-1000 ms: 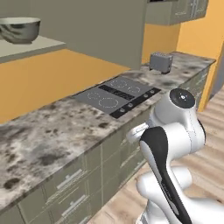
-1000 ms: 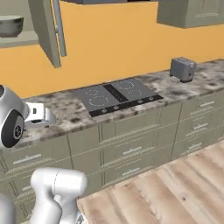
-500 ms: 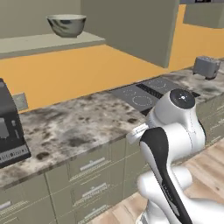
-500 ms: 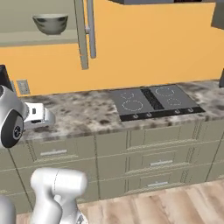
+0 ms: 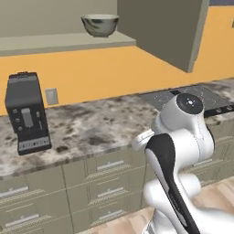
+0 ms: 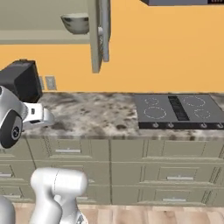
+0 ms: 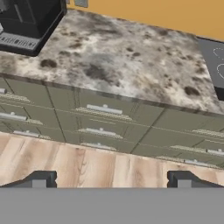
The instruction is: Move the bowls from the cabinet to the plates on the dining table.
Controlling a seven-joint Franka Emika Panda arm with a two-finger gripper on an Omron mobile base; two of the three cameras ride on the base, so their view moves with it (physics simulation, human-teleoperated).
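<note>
Bowl (image 6: 75, 22) half behind cabinet door (image 6: 99, 35).

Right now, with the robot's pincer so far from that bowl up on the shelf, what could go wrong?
1. The grey marbled bowl sits back from the front edge of the grey-beige cabinet shelf; a clumsy nudge might tip it over.
2. The open cabinet door hangs beside the bowl, so the rising arm could bump it.
3. The black coffee machine stands below, where a dropped bowl might land.
</note>
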